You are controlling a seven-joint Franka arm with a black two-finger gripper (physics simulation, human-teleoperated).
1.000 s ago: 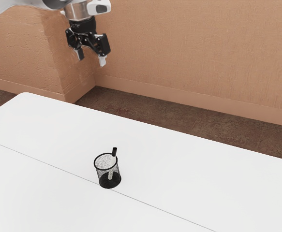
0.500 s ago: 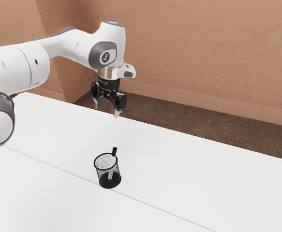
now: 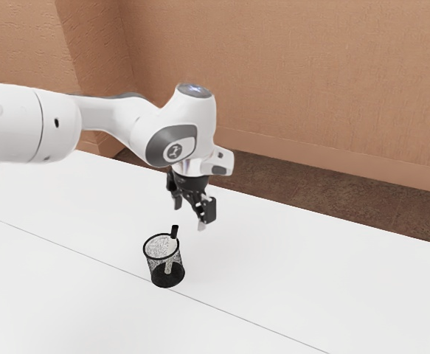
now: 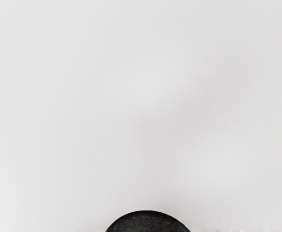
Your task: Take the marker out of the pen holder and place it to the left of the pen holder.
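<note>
My gripper point(image 3: 189, 215) hangs above the table point(image 3: 310, 273), fingers spread wide apart and holding nothing. The marker point(image 3: 175, 231) leans inside the mesh pen holder point(image 3: 153, 265), its black end poking above the rim. The holder stands upright, in from the table's far edge.

Pen holder point(image 3: 158, 279): black rim and base, sides in speckled black mesh.
Marker point(image 3: 175, 231): black top, pale lower part.
Table point(image 3: 310, 280): white, crossed by a thin grey line.
Arm point(image 3: 19, 122): white, with dark grey patches.
Gripper point(image 3: 189, 216): black, pale at the tips.
Wall point(image 3: 296, 74): orange-tan.
Floor point(image 3: 310, 188): mottled dark brown.
</note>
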